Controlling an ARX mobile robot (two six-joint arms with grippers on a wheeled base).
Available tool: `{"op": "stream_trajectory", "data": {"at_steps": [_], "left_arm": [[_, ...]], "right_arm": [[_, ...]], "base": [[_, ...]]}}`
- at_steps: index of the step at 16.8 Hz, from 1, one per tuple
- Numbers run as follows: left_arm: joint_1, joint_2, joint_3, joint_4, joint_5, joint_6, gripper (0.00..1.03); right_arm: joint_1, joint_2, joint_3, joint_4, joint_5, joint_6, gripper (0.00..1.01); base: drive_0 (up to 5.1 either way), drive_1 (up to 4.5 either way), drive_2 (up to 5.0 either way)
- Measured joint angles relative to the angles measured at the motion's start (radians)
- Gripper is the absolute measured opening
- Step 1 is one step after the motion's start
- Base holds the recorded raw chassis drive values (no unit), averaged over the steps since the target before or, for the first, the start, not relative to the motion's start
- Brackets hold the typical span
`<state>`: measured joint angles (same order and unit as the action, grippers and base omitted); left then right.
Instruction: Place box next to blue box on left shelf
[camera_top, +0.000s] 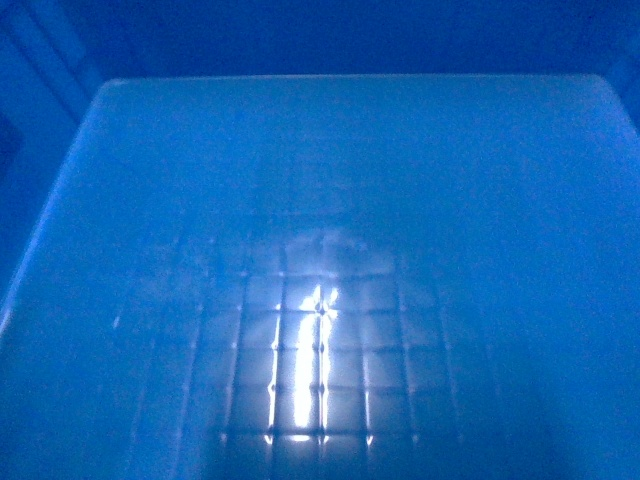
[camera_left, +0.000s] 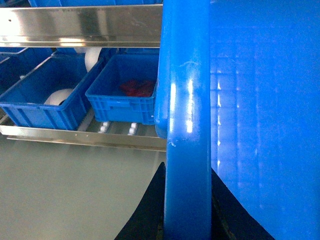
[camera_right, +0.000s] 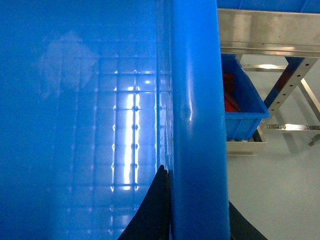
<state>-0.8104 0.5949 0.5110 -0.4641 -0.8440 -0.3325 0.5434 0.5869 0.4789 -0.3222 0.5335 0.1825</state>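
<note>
The box (camera_top: 320, 250), a large bright blue crate, fills the head view with its glossy gridded floor. In the left wrist view my left gripper (camera_left: 187, 172) is shut on the box's thick left rim (camera_left: 187, 100), with black fingers (camera_left: 150, 210) on both sides. My right gripper (camera_right: 197, 192) is shut on the right rim (camera_right: 195, 100) in the same way. Beyond the rim, a blue box (camera_left: 127, 97) holding something red stands on the shelf; it also shows in the right wrist view (camera_right: 245, 107). Both grippers are hidden in the head view.
A second blue box (camera_left: 42, 100) with a white object stands left of the first on the steel roller shelf (camera_left: 75, 136). A steel shelf rail (camera_left: 80, 25) runs above them. A perforated shelf leg (camera_right: 287, 85) and pale floor (camera_left: 65, 190) show.
</note>
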Motion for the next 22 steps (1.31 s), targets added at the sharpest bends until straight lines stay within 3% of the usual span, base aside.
{"op": "stream_trajectory", "data": {"at_steps": [22], "left_arm": [[0.000,0.001,0.000,0.001,0.001,0.000,0.10]], "right_arm": [[0.000,0.000,0.000,0.000,0.001,0.000,0.09]], "base": [[0.0,0.00,0.0]]}}
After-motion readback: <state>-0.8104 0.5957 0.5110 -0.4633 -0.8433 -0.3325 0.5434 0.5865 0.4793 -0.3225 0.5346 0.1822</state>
